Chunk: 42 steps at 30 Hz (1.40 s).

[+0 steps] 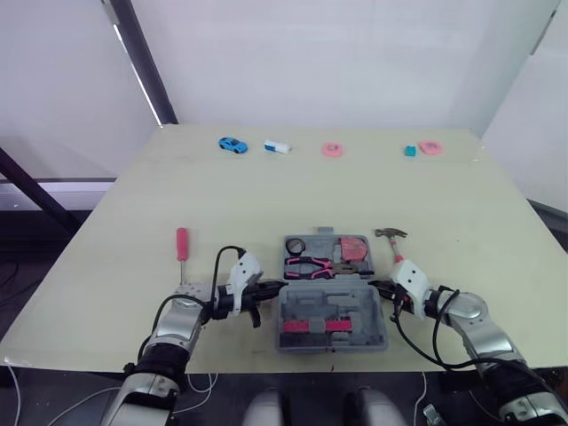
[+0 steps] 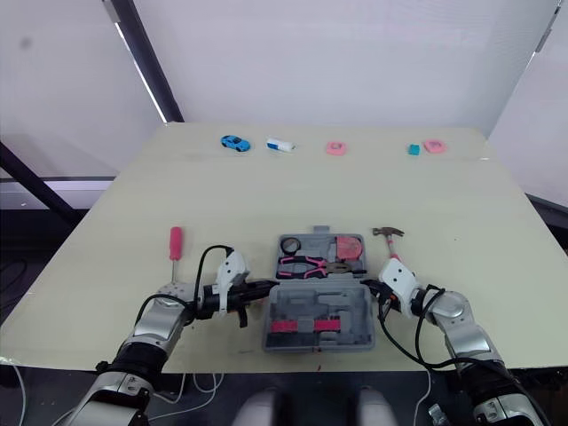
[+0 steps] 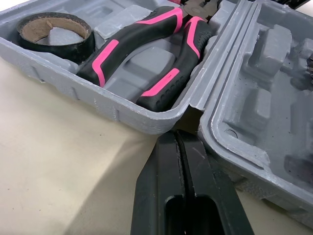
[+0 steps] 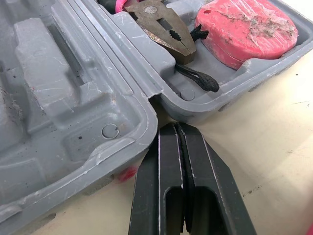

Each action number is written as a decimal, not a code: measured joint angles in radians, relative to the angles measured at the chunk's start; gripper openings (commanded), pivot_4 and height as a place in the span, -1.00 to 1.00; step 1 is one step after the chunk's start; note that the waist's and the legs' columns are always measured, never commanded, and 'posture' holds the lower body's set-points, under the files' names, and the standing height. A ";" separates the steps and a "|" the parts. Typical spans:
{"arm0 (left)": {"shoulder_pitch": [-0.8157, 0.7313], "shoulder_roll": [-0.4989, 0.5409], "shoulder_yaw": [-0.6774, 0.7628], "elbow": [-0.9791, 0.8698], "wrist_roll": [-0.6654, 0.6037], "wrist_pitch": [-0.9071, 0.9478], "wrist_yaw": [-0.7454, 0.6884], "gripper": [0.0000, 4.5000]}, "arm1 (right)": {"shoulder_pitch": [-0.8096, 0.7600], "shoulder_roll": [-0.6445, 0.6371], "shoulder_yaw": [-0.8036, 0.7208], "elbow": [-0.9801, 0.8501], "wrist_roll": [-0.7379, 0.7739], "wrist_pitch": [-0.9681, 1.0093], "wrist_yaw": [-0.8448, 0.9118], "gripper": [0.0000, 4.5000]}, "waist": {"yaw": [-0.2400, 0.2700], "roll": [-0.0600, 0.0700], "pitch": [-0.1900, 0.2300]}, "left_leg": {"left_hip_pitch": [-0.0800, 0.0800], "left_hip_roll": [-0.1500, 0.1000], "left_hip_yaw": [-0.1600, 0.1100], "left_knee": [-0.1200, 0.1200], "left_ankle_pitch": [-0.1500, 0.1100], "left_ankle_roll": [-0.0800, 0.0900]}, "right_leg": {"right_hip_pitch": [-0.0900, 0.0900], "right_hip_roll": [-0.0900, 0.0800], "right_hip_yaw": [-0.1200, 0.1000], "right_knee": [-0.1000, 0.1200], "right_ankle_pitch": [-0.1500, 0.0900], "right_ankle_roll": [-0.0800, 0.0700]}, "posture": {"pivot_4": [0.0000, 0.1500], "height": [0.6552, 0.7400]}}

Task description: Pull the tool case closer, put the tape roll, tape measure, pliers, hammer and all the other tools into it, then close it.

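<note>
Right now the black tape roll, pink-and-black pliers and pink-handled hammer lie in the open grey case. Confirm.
No: the left eye view shows the pink-handled hammer on the table right of the grey case; the black tape roll and pink-and-black pliers are inside.

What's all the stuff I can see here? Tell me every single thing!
table: one, pale yellow, under everything
tool case: one, grey, open, middle of the near edge
tape roll: one, black, case's far half, left end
pliers: one, pink and black, far half, middle
tape measure: one, pink, far half, right end
hammer: one, pink handle, right of the case
screwdriver: one, red handle, left of the case
toy car: one, blue, far edge
white block: one, white and blue, beside the car
pink pieces: two, far edge
teal block: one, far edge
left gripper: one, black, shut, case's left side
right gripper: one, black, shut, case's right side
</note>
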<state>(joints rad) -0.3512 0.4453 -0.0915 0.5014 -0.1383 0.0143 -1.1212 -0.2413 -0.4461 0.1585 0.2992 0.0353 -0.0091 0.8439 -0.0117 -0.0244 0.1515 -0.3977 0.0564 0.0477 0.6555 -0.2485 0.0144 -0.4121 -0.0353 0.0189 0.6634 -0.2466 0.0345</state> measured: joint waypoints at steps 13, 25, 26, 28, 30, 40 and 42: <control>0.000 0.007 0.001 0.000 0.003 -0.002 -0.005 -1.00 | -0.006 0.032 -0.002 0.028 0.000 -0.027 -0.007 -0.99 | -0.002 0.000 0.000 | 0.000 0.000 0.000 0.000 0.000 0.000 | 0.000 0.000 0.000 0.000 0.000 0.000 | 1.00 1.00; 0.000 0.013 0.002 0.000 0.011 -0.007 -0.007 -1.00 | -0.007 0.040 -0.005 0.038 -0.006 -0.042 -0.012 -0.99 | -0.002 0.000 0.000 | 0.000 0.000 0.000 0.000 0.000 0.000 | 0.000 0.000 0.000 0.000 0.000 0.000 | 1.00 1.00; 0.000 0.013 0.002 0.000 0.011 -0.007 -0.007 -1.00 | -0.007 0.040 -0.005 0.038 -0.007 -0.042 -0.012 -0.99 | -0.002 0.000 0.000 | 0.000 0.000 0.000 0.000 0.000 0.000 | 0.000 0.000 0.000 0.000 0.000 0.000 | 1.00 1.00; 0.000 0.013 0.002 0.000 0.012 -0.008 -0.007 -1.00 | -0.007 0.040 -0.004 0.038 -0.010 -0.042 -0.012 -0.99 | -0.002 0.000 0.000 | 0.000 0.000 0.000 0.000 0.000 0.000 | 0.000 0.000 0.000 0.000 0.000 0.000 | 1.00 1.00; 0.000 0.013 0.003 0.000 0.015 -0.009 -0.007 -1.00 | -0.008 0.040 -0.004 0.039 -0.013 -0.045 -0.013 -0.99 | -0.002 0.000 0.000 | 0.000 0.000 0.000 0.000 0.000 0.000 | 0.000 0.000 0.000 0.000 0.000 0.000 | 1.00 1.00; 0.000 0.013 0.004 0.000 0.017 -0.011 -0.008 -1.00 | -0.032 0.058 -0.012 0.078 -0.026 -0.069 -0.027 -0.99 | -0.002 0.000 0.000 | 0.000 0.000 0.000 0.000 0.000 0.000 | 0.000 0.000 0.000 0.000 0.000 0.000 | 1.00 1.00; 0.000 0.013 0.004 0.000 0.017 -0.011 -0.007 -1.00 | -0.035 0.061 -0.013 0.084 -0.026 -0.071 -0.028 -0.99 | -0.003 0.000 0.000 | 0.000 0.000 0.000 0.000 0.000 0.000 | 0.000 0.000 0.000 0.000 0.000 0.000 | 1.00 1.00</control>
<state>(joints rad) -0.3509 0.4583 -0.0879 0.5019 -0.1211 0.0030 -1.1287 -0.2758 -0.3850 0.1454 0.3829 0.0097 -0.0802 0.8159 -0.0142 -0.0243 0.1515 -0.3973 0.0565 0.0477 0.6555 -0.2485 0.0144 -0.4122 -0.0352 0.0191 0.6639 -0.2466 0.0345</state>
